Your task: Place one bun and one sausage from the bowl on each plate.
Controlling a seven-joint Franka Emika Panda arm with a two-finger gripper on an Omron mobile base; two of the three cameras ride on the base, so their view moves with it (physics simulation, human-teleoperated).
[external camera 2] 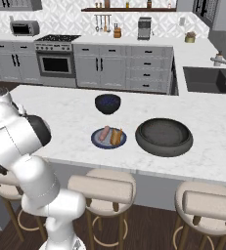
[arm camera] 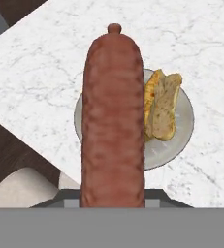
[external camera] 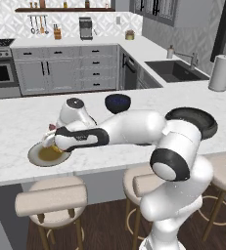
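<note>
My gripper is shut on a reddish-brown sausage, which hangs just above the larger beige plate. A split bun lies on that plate, right of the sausage. In the left base view the gripper reaches over the beige plate near the counter's front left. The small blue-grey plate carries a sausage and a bun. The wide dark bowl stands to its right with nothing visible inside it.
A smaller, deeper dark blue bowl stands behind the blue-grey plate. Padded stools line the counter's near edge. A paper towel roll and a sink are at the far right.
</note>
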